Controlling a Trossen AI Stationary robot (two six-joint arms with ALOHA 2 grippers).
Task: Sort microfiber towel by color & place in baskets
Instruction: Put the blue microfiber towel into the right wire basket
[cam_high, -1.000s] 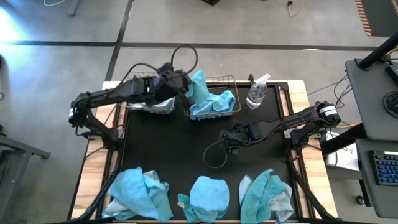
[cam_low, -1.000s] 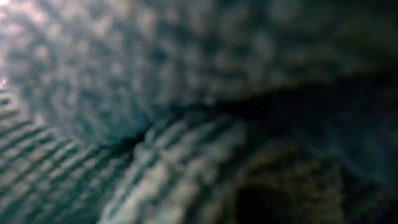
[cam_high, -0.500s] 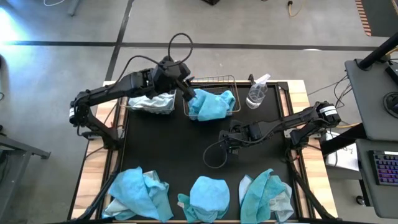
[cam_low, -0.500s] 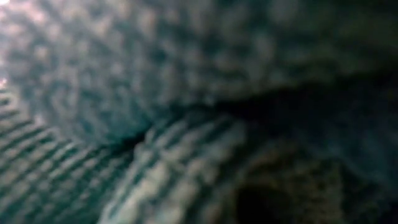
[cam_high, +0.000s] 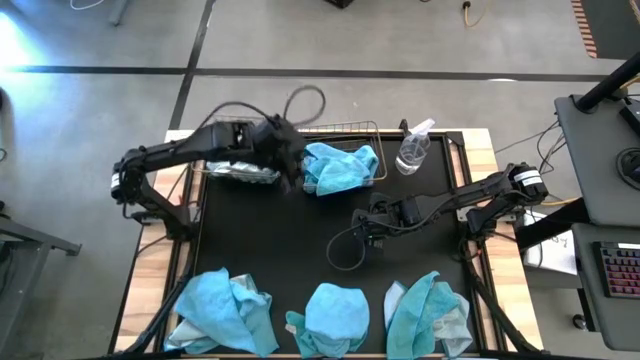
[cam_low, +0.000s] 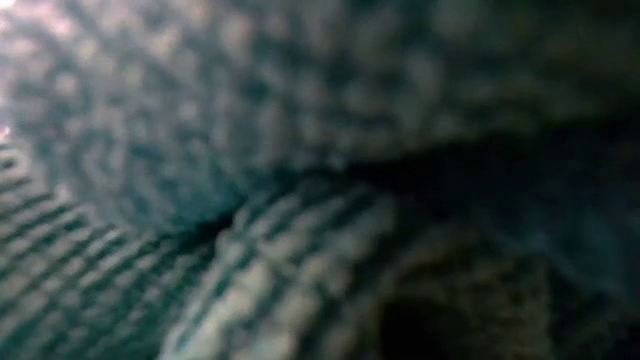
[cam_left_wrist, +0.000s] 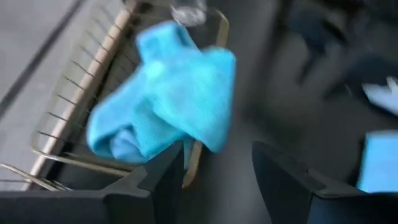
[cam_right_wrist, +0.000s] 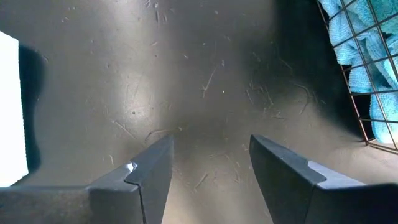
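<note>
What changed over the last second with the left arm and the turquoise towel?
The left gripper let go of the bright turquoise fuzzy towel, now lying in the right brassy wire basket, and drew back with open jaws. The right gripper and the three towel heaps at the near edge stayed put.

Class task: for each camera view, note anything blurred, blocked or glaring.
Low view: blocked, an unfocused close-up of textured cloth fills the frame. Left wrist view: motion-blurred around the turquoise towel and wire basket. High view: sharp, glare at the top-left floor. Right wrist view: sharp.
</note>
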